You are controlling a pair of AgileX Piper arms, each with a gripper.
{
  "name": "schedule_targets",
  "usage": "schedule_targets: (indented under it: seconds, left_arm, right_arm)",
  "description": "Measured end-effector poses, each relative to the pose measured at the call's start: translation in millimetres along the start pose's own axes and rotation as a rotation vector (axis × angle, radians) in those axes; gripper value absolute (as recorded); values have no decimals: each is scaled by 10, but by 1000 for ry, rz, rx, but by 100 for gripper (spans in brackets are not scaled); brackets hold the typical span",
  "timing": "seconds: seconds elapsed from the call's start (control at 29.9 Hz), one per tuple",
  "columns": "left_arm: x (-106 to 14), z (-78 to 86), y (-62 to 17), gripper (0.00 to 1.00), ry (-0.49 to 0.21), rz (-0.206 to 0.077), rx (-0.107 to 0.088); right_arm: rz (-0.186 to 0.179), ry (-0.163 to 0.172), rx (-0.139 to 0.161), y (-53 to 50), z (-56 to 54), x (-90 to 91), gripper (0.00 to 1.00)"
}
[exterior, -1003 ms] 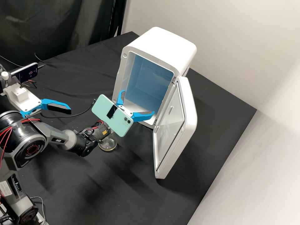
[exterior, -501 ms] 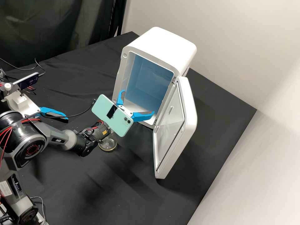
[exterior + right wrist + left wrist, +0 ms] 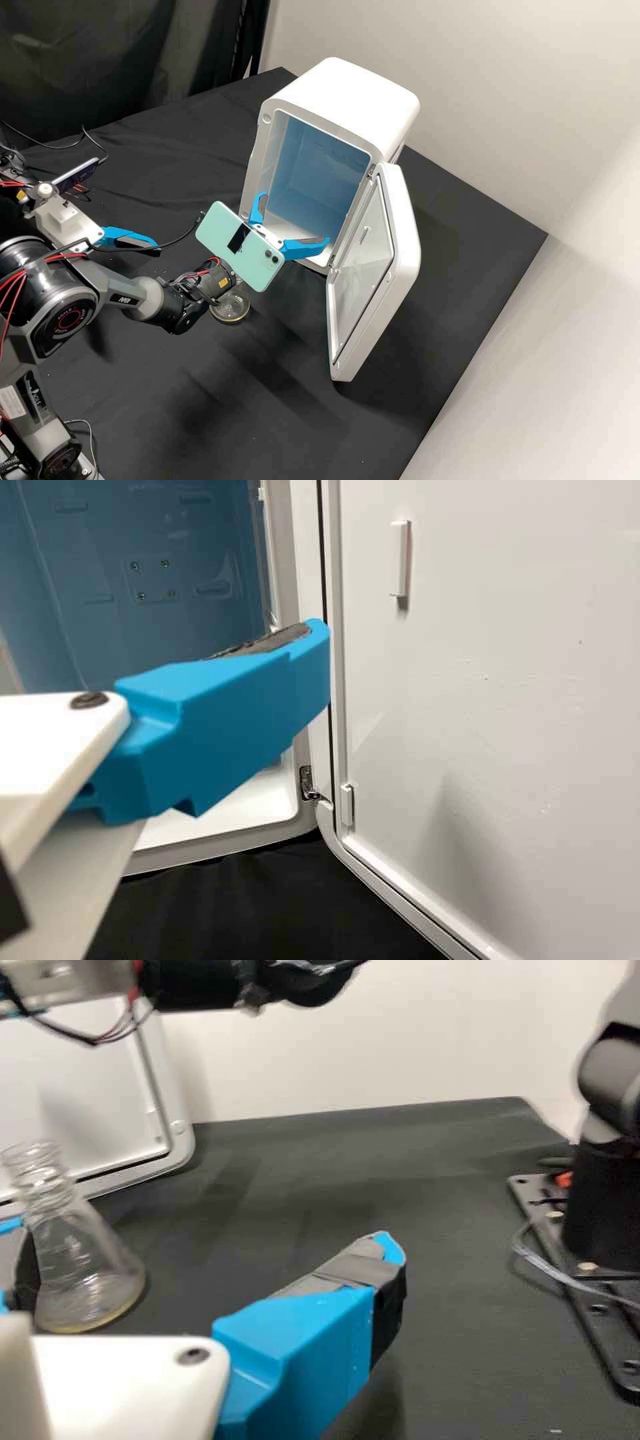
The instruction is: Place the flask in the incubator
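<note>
Glass flask (image 3: 230, 307) stands ungrasped on the bench (image 3: 200, 400), lower left of the open incubator (image 3: 353, 100); left gripper (image 3: 127, 238), right gripper (image 3: 292, 221), jaws both released. Next, surely: grasp its neck

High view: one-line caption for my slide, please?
Right pincer open at the open incubator's doorway; flask upright on the bench, ungripped; left pincer low over the bench.

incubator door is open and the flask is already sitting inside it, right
Not quite. The door of the incubator is open, but the flask is not inside. It stands upright on the bench outside the incubator, as the left wrist view shows.
</note>
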Motion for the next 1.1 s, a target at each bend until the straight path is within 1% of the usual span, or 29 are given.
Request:
schedule_targets:
  seconds: [0.03,0.07,0.1,0.13,0.17,0.27,0.4,0.43,0.5,0.57,0.6,0.63,0.7,0.74,0.77,0.8,0.84,0.87,0.9,0.94,1.0,1.04,1.07,1.1]
  left_arm:
    - [0,-28,-1,100,8,-1,-3]
    - [1,-78,-9,100,23,-4,-13]
    - [2,-101,-15,100,30,-6,-16]
    - [-1,-136,-11,100,42,-5,-24]
    - [1,-179,-25,100,55,-9,-34]
    - [-3,-258,-35,100,81,-12,-50]
    - [-6,-341,-61,100,95,-23,-60]
    - [-9,-362,-63,100,95,-25,-66]
    - [-20,-400,-66,100,92,-28,-91]
    - [-38,-444,-71,100,82,-34,-119]
    - [-45,-464,-69,100,74,-37,-135]
    - [-59,-482,-77,100,66,-43,-158]
    - [-102,-537,-83,100,55,-50,-182]
    - [-123,-571,-70,100,55,-46,-201]
    - [-143,-584,-69,100,50,-50,-213]
    - [-171,-616,-52,100,51,-46,-222]
    - [-202,-667,-13,100,56,-32,-236]
    - [-215,-689,6,100,58,-22,-243]
    - [-241,-728,43,100,60,-1,-253]
    - [-262,-765,73,100,68,19,-257]
    - [-302,-825,122,100,87,51,-273]
    - [-325,-855,138,100,97,65,-276]
    - [-348,-880,150,100,107,75,-277]
    - [-367,-898,146,100,116,76,-280]
  right_arm:
    - [0,0,0,0,0,0,100]
    - [0,0,0,0,0,0,100]
    - [0,0,0,0,0,0,100]
    - [0,0,0,0,0,0,100]
    - [0,0,0,0,0,0,100]
    - [0,0,0,0,0,0,100]
    - [0,0,0,0,0,0,100]
    - [0,0,0,0,0,0,100]
    - [0,0,0,0,0,0,100]
    - [0,0,0,0,0,0,100]
    - [0,0,0,0,0,0,100]
    - [0,0,0,0,0,0,100]
    - [0,0,0,0,0,0,100]
    - [0,0,0,0,0,0,100]
    - [0,0,0,0,0,0,100]
    - [0,0,0,0,0,0,100]
    - [0,0,0,0,0,0,100]
    - [0,0,0,0,0,0,100]
    - [0,0,0,0,0,0,100]
    - [0,0,0,0,0,0,100]
    - [0,0,0,0,0,0,100]
    - [0,0,0,0,0,0,100]
    - [0,0,0,0,0,0,100]
    - [0,0,0,0,0,0,100]
